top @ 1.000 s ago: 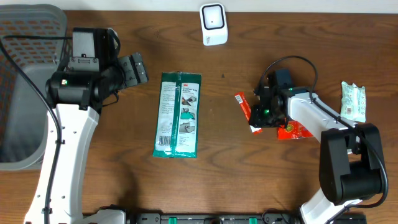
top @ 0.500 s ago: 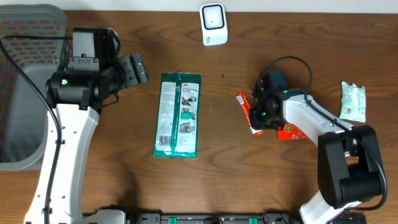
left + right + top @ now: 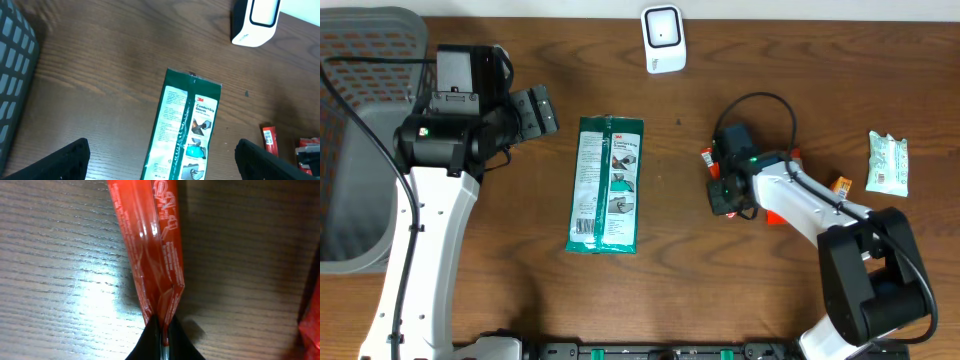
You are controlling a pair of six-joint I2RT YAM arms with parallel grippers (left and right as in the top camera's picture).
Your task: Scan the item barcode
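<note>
Surface [image 3: 520,290]: one, brown wood. A bare strip runs along the near edge, and there is bare wood between the middle and right-hand items.

Basket [image 3: 340,215]: one, grey, at the left edge and cut off by the frame.

Arms: two. The left tool [image 3: 535,112] hangs released with its fingers [image 3: 65,160] wide apart, above bare wood between the basket and the green packet.

Green packet [image 3: 607,185]: one, lying flat lengthwise at centre, clear on all sides.

White-green packet [image 3: 887,164]: one, near the right edge, close beside a small orange item.

Scanner [image 3: 663,38]: one, white, at the far edge.

Red packets: two. The right tool [image 3: 725,188] is clenched on the end of the red packet [image 3: 150,245], which lies on the surface right of centre, well short of the scanner. The second red packet [image 3: 311,325] lies just beside it, partly under the right arm.
</note>
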